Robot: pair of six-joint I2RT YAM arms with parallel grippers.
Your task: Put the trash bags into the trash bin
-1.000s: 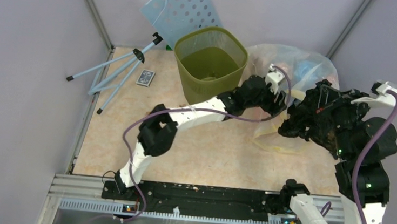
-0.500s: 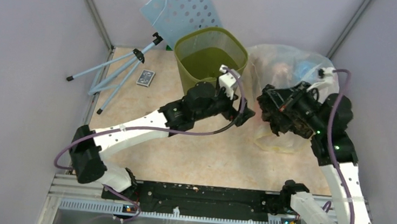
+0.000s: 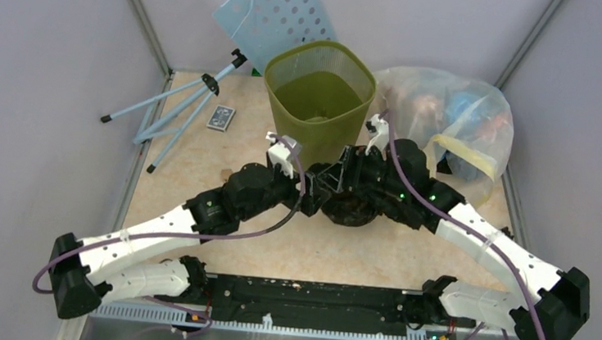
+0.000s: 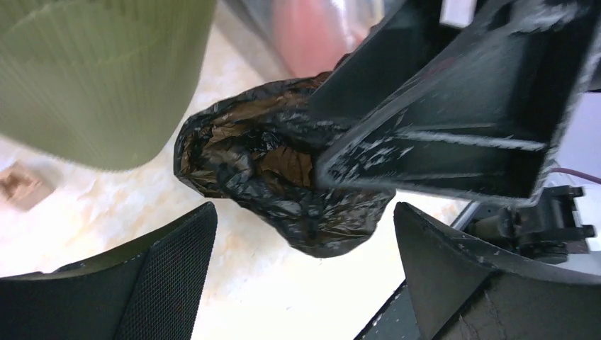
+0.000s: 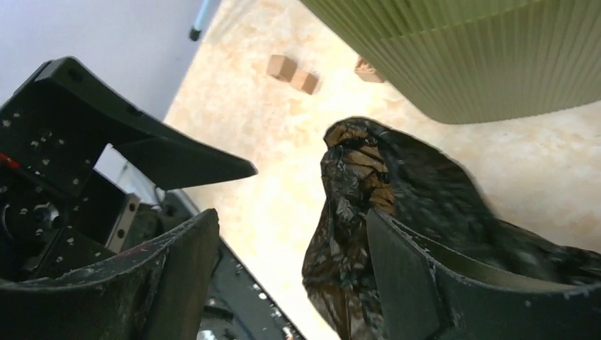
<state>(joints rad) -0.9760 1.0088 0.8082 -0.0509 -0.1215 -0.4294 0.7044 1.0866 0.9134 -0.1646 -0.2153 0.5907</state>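
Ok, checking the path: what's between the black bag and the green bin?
Only bare table between black bag and green bin, per right wrist view.

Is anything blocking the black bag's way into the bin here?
Nothing visible does. The bag sits just in front of the bin, between the open left claw and right claw. The bin's mouth is uncovered, so the bag only needs lifting over the rim.

Top view: bright, even light from overhead, sharp throughout. Arms cast soft, short shadows on the table [image 3: 199, 169]. Faint sheen on the clear bag [image 3: 420, 86].
Left wrist: bin [image 4: 99, 71] out of focus; table washed out at lower left; black bag [image 4: 283, 205] sharp, with small glossy highlights.
Right wrist: table overexposed at centre; bin slightly soft.
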